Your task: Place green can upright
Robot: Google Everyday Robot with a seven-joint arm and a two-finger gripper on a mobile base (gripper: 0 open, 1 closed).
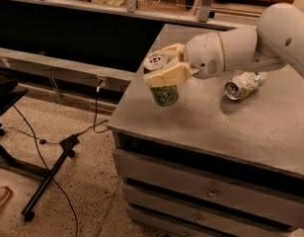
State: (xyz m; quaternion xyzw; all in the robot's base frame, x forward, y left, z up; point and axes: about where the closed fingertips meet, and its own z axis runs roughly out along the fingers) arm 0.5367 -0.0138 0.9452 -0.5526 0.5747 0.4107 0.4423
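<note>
The green can (164, 94), dark mottled green with a silver top, is nearly upright in my gripper (164, 69), whose cream fingers (169, 75) are opening around its upper part. The can hangs just above the left part of the grey cabinet top (201, 117), near its left edge. My white arm comes in from the upper right.
A paler white-and-light-green can (243, 84) lies on its side on the cabinet top to the right, partly behind my arm. Drawers (211, 191) run below the top. To the left, a black stand (48, 177) and cables lie on the speckled floor.
</note>
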